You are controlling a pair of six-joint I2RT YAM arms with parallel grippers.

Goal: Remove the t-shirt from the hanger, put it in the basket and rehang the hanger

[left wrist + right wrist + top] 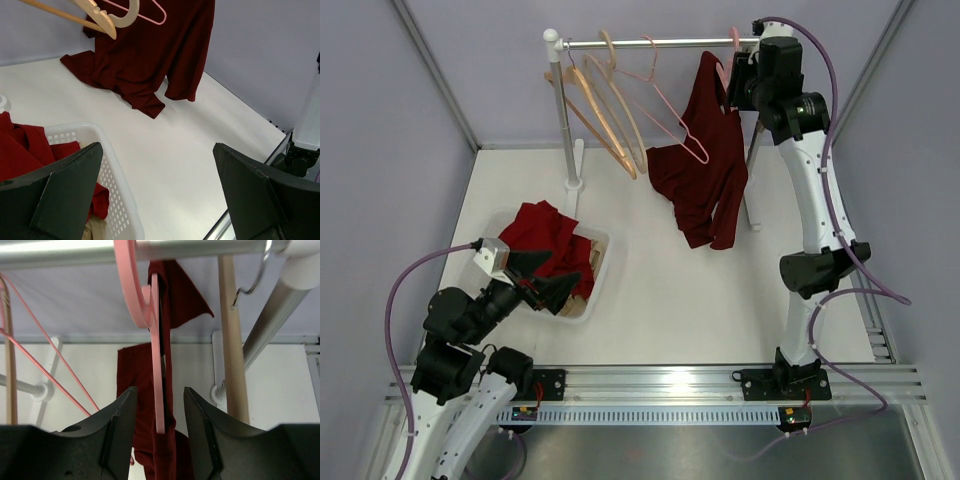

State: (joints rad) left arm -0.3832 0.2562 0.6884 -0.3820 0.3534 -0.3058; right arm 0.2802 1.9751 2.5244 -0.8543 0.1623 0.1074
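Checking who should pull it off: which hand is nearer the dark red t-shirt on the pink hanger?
Right. The right hand straddles the pink plastic hanger carrying the dark red t-shirt; the left hand sits far off, by the white plastic basket.

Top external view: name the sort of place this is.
Likely a robot test cell staged for laundry: plain walls around a white table, a clothes rail with hangers and a red t-shirt, a basket of clothes.

Right arm reaches high and far, right gripper (160, 390) partly parted; left arm folded low, left gripper (157, 147) spread wide.
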